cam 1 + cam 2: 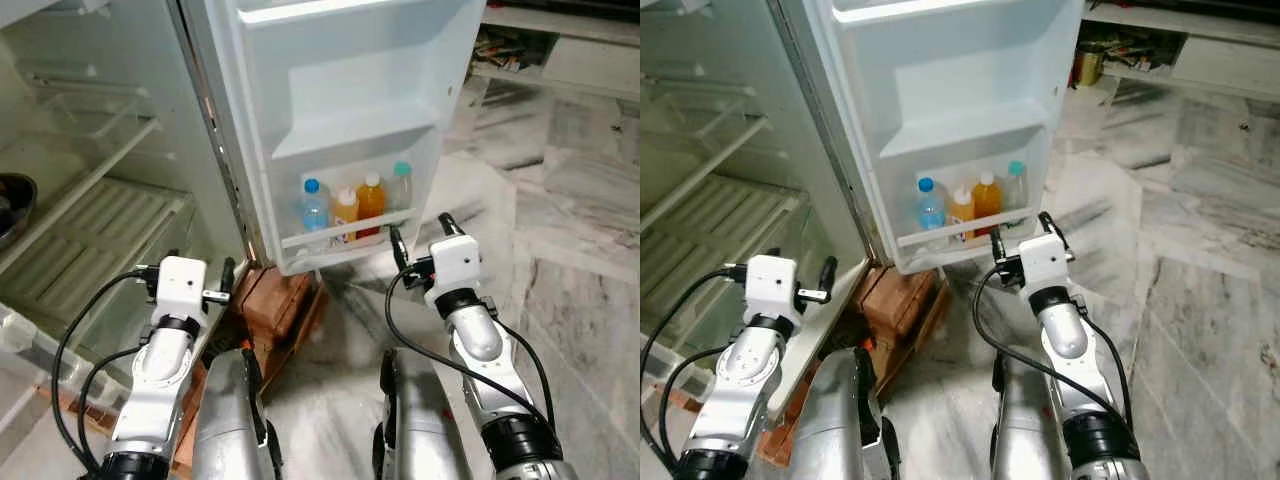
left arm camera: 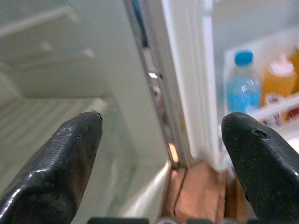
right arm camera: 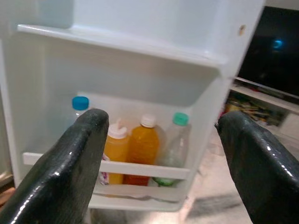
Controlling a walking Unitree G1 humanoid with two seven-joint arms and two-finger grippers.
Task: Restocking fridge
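- Fridge door [image 1: 350, 90] stands open; bottom door rack [image 1: 345, 228] holds four bottles in a row: blue-capped water bottle [image 1: 314, 206], yellow bottle [image 1: 345, 213], orange juice bottle [image 1: 371, 200], green-capped bottle [image 1: 401, 186], contents unclear.
- Right gripper [image 3: 161, 154] spread, empty, facing rack.
- Left gripper [image 2: 161, 140] spread, empty, near door hinge [image 2: 156, 93].
- Wooden blocks [image 1: 275, 305] under the fridge.

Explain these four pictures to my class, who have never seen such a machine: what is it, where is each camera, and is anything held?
This is a walking humanoid robot facing an open fridge. The two wide pictures come from its head, looking down at its silver arms. The other two come from cameras on its wrists, looking along black fingers. The left gripper and right gripper are both open and hold nothing. On the lowest door shelf stand four bottles: blue-capped, yellow, orange and green-capped. The fridge's inner shelves look mostly bare.
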